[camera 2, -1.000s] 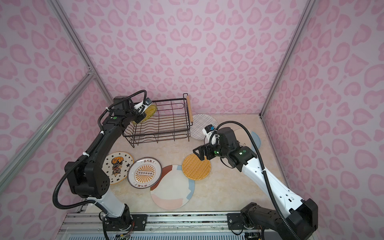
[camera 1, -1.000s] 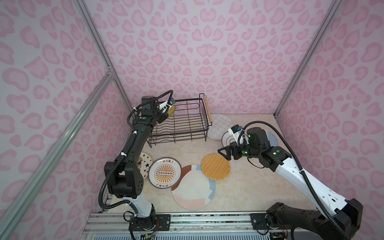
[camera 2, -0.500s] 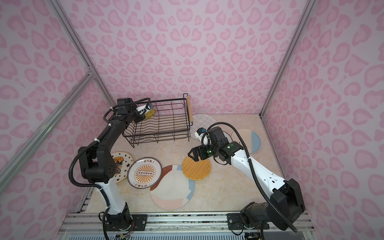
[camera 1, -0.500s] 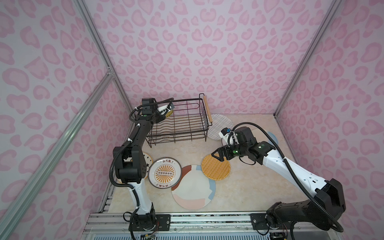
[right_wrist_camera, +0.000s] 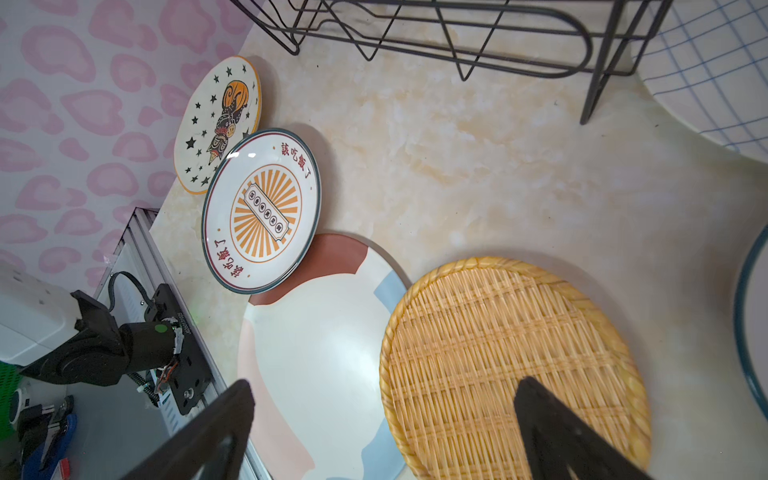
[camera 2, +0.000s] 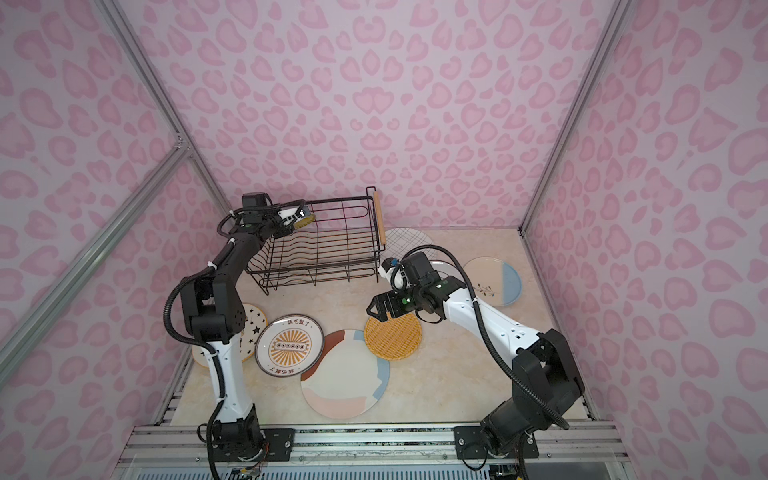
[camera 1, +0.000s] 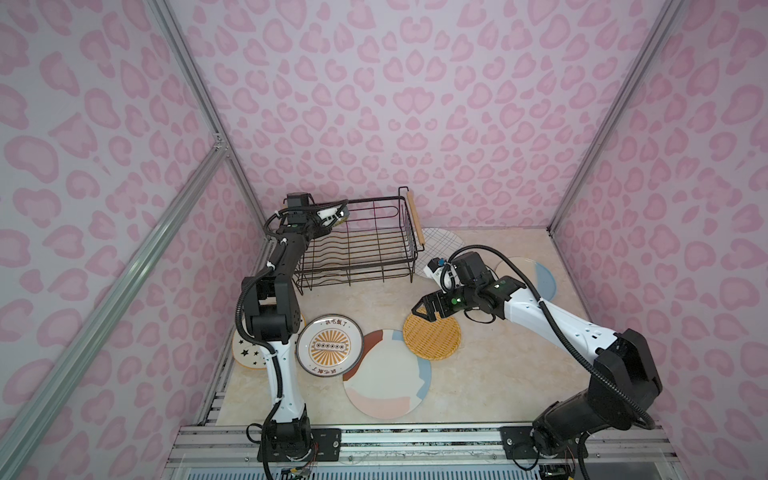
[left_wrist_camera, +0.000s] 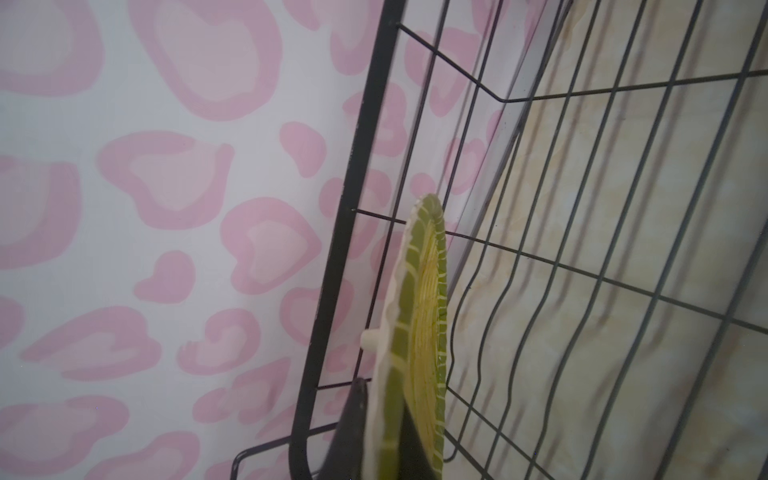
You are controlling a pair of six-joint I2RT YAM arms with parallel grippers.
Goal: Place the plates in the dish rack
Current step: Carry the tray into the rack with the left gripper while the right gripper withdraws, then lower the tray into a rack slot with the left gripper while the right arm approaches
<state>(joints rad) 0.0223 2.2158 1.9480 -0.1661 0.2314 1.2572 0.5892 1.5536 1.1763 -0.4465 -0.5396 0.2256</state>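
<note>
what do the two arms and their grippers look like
Both are built alike: the left arm and right arm mix white shell links with black joint blocks, and a black ribbed cable loops along each. Small green lights glow near the right wrist. The left gripper and right gripper have plain black, tapering fingers.

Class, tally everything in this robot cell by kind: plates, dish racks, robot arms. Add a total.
Plates: 8 (grid, blue-cream, teal-rimmed, orange weave, pastel, sunburst, stars, yellow-green weave)
Dish rack: 1
Robot arms: 2
Total: 11
</note>
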